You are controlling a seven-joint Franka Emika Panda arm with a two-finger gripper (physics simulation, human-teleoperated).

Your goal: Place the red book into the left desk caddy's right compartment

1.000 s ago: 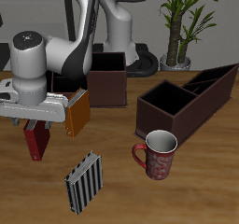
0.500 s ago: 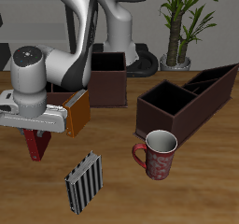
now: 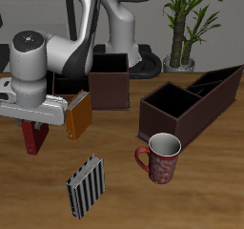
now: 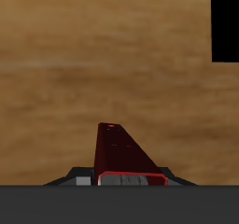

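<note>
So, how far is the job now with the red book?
Done: the end effector has gripped the red book, which hangs clear above the table. In hand: carrying it. Left: crossing past the mug to the left desk caddy and lowering the book into its right compartment, which holds nothing yet.
</note>
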